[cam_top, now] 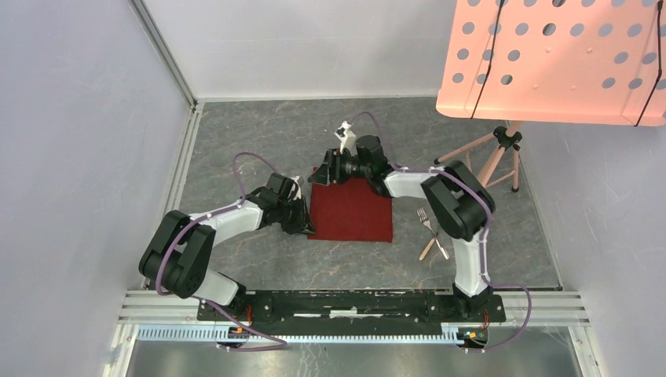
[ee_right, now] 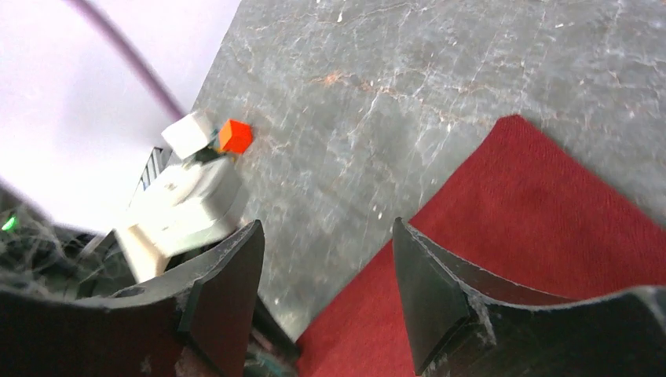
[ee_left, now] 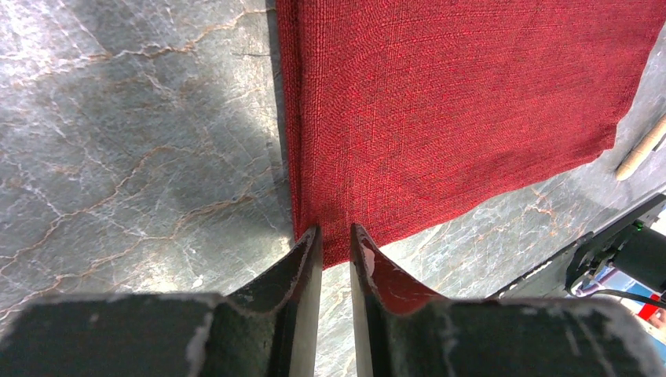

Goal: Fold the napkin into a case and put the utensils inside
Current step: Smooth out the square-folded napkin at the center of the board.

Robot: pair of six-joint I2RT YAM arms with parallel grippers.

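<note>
The dark red napkin (cam_top: 353,212) lies flat on the grey table as a near-square. In the left wrist view its left edge (ee_left: 455,102) looks doubled over. My left gripper (cam_top: 305,225) sits low at the near-left corner. Its jaws (ee_left: 335,228) stand a narrow gap apart, with the flat cloth edge showing between the tips. My right gripper (cam_top: 322,174) hovers over the far-left corner (ee_right: 542,236). It (ee_right: 326,224) is open wide with nothing between its fingers. The utensils (cam_top: 428,232) lie crossed on the table right of the napkin: a silver fork (cam_top: 425,218) and a pale handle (cam_top: 429,250).
A pink perforated board (cam_top: 550,59) on a tripod (cam_top: 495,157) overhangs the far right. White walls close in the left and back sides. The arms' mounting rail (cam_top: 353,302) runs along the near edge. A pale handle end (ee_left: 640,149) shows beside the napkin.
</note>
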